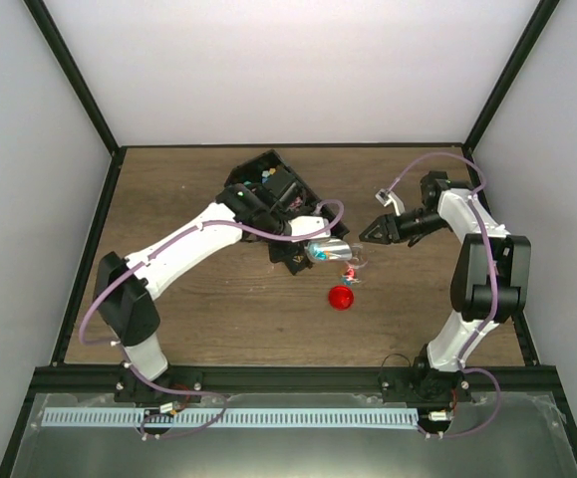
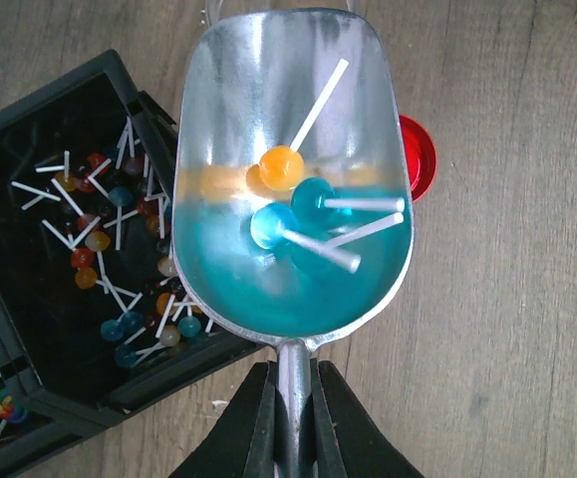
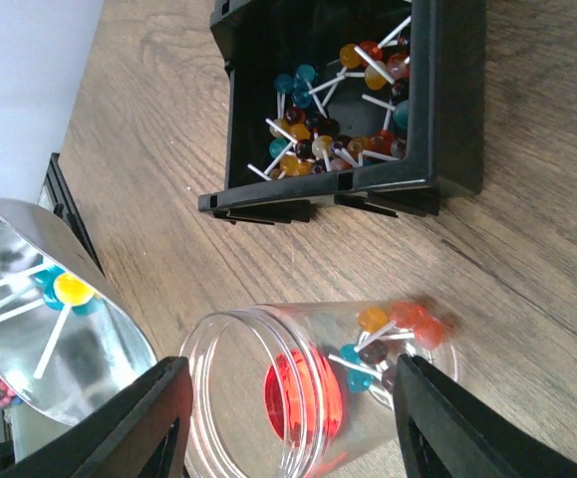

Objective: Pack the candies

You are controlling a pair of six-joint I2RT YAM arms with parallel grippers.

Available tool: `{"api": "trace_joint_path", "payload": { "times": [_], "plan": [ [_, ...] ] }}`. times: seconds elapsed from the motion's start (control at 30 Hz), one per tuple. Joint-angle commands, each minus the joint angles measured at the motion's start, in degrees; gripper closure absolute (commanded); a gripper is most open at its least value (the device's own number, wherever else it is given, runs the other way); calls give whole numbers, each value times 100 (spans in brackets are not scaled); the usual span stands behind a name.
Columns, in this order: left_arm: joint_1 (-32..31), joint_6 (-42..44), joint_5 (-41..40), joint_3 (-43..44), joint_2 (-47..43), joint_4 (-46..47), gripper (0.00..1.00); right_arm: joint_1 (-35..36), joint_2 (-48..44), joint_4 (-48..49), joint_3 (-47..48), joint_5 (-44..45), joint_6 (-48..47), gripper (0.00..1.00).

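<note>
Silvery scoop point(image 2: 290, 95) holds three candies point(image 2: 280, 167); right wrist shows others inside jar point(image 3: 204, 351).

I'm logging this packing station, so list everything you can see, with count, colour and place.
Silvery metal scoop: one, silver, held above the table beside the bin.
Round lollipops in the scoop: three, one orange and two blue, on white sticks.
Black plastic bin: one, black, far centre of the table.
Lollipops in the bin: many, mixed colours.
Clear plastic jar: one, transparent, by the scoop's tip.
Lollipops in the jar: a few, orange, red, blue.
Round red lid: one, red, on the table nearer the arms.
Wooden table: one, brown.
Left gripper: black, shut on the scoop's handle.
Right gripper: black, fingers wide apart, flanking the jar.
</note>
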Motion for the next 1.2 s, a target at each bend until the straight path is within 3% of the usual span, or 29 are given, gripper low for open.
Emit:
{"api": "trace_joint_path", "payload": {
  "times": [0.0, 1.17],
  "plan": [
    [-36, -7, -121, 447, 177, -339, 96, -43, -166, 33, -73, 6, -100, 42],
    [-310, -22, -693, 1944, 1091, -1654, 96, -43, 47, 161, 28, -122, -79, 36]
  ]
}}
